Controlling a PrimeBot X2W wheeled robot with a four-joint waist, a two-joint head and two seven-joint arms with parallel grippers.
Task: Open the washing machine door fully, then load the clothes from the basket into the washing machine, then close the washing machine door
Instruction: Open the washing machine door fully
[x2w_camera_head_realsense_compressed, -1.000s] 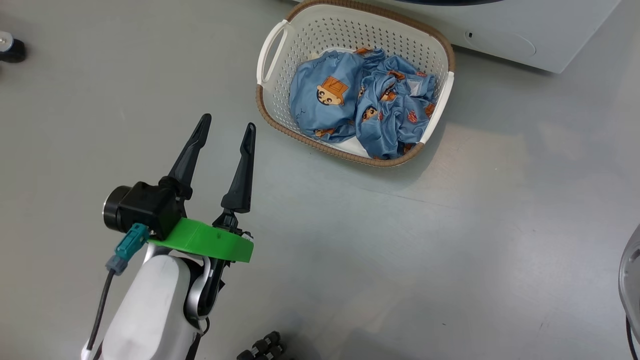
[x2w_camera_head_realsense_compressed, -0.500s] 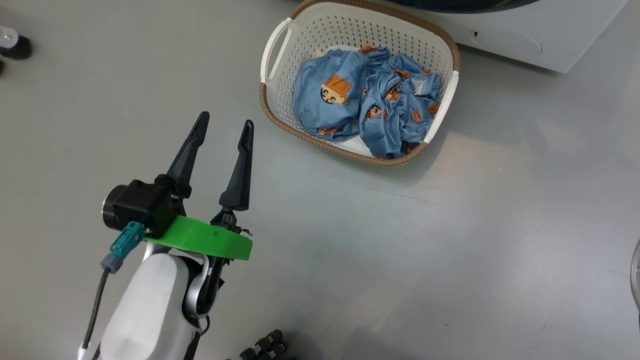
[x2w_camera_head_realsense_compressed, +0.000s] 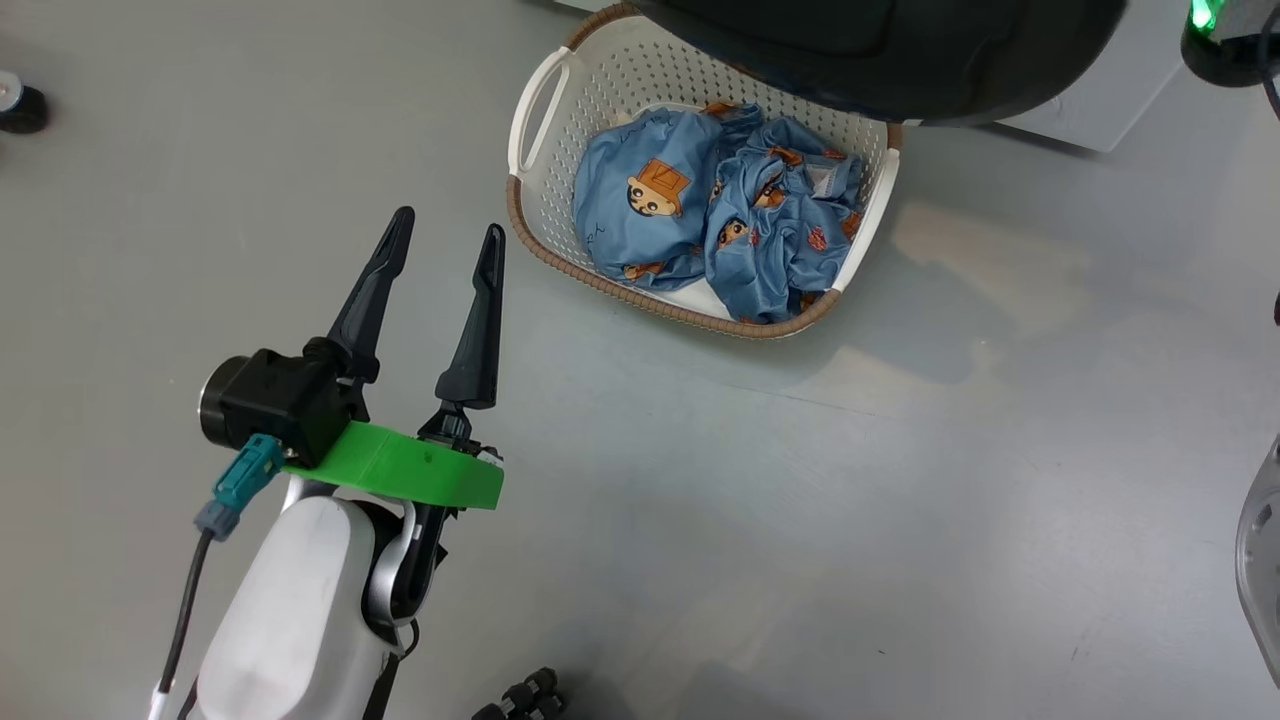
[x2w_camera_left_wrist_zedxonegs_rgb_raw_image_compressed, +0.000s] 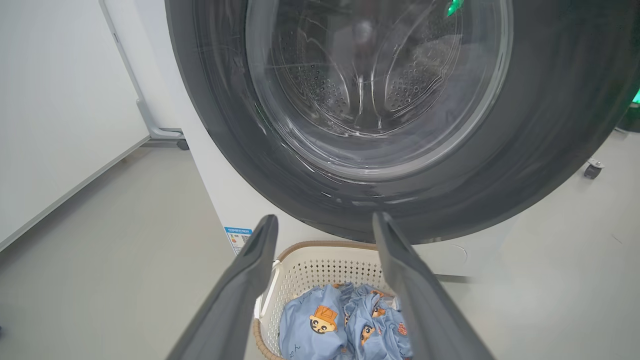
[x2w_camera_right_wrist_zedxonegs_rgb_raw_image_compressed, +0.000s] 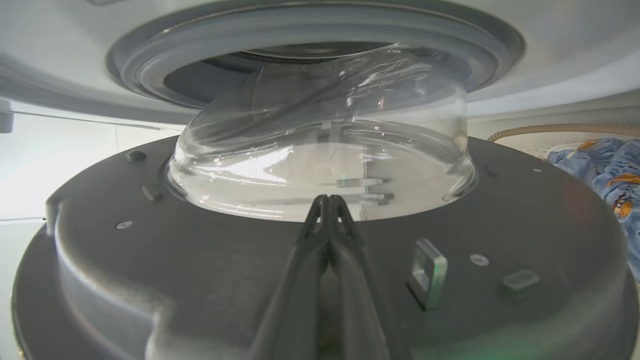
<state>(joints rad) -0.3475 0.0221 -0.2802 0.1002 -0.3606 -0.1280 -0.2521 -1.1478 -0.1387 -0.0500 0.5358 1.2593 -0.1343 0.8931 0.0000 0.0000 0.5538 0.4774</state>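
The washing machine door (x2w_camera_head_realsense_compressed: 880, 50), glossy black, stands partly swung out over the far rim of the basket (x2w_camera_head_realsense_compressed: 540, 225). The clothes (x2w_camera_head_realsense_compressed: 700, 200), light blue with orange faces, lie heaped in the basket. My left gripper (x2w_camera_head_realsense_compressed: 447, 228) hovers open and empty over the floor, left of the basket. In the left wrist view the gripper (x2w_camera_left_wrist_zedxonegs_rgb_raw_image_compressed: 324, 220) faces the door's glass window (x2w_camera_left_wrist_zedxonegs_rgb_raw_image_compressed: 375, 85), with the basket (x2w_camera_left_wrist_zedxonegs_rgb_raw_image_compressed: 320, 257) and clothes (x2w_camera_left_wrist_zedxonegs_rgb_raw_image_compressed: 345, 320) below. My right gripper (x2w_camera_right_wrist_zedxonegs_rgb_raw_image_compressed: 327, 200) is shut, its tips at the door's inner face beside the glass bowl (x2w_camera_right_wrist_zedxonegs_rgb_raw_image_compressed: 325, 150). The grey gasket (x2w_camera_right_wrist_zedxonegs_rgb_raw_image_compressed: 300, 45) is behind.
The white washing machine (x2w_camera_head_realsense_compressed: 1110, 95) shows in part at the top, right of centre, with a blue sticker (x2w_camera_left_wrist_zedxonegs_rgb_raw_image_compressed: 237, 237) low on its front. A door latch (x2w_camera_right_wrist_zedxonegs_rgb_raw_image_compressed: 427, 270) juts from the inner face. A black caster (x2w_camera_head_realsense_compressed: 15, 100) sits far left. A grey rounded part (x2w_camera_head_realsense_compressed: 1262, 560) shows at the right edge.
The black door has swung out from the machine and now overhangs the basket's far edge. The head camera shifted slightly. My left gripper has stayed open in the same place.
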